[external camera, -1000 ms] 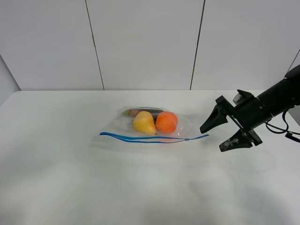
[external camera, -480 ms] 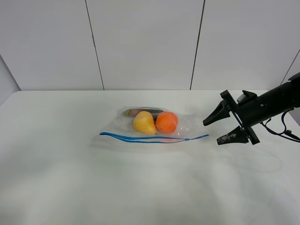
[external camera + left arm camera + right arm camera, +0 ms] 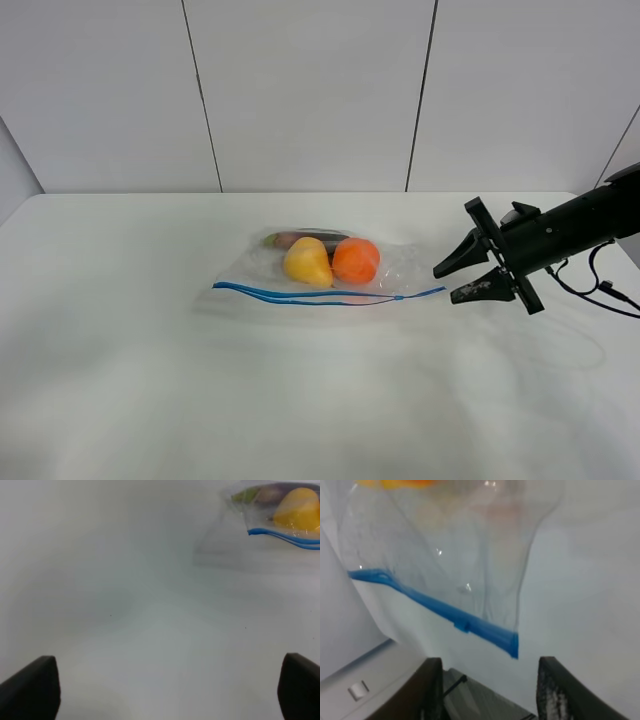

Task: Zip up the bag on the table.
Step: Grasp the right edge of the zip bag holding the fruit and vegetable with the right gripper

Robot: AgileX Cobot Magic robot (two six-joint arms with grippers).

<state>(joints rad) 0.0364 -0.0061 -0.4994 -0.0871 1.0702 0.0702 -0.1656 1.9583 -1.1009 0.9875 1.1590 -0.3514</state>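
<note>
My right gripper (image 3: pixel 453 283) sank toward the clear crinkly zip bag (image 3: pixel 392 266), jaws apart. The blue zipper strip (image 3: pixel 440 611) seems just ahead; I must pinch it squarely.

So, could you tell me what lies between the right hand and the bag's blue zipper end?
Only bare table separates the right hand from the bag's zipper strip, shown in the right wrist view.

Bag (image 3: pixel 280 517) — half out of frame

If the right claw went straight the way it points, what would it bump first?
Probably the end of the blue zipper strip on the bag. The open right claw points right at it, though its height is unclear.
</note>
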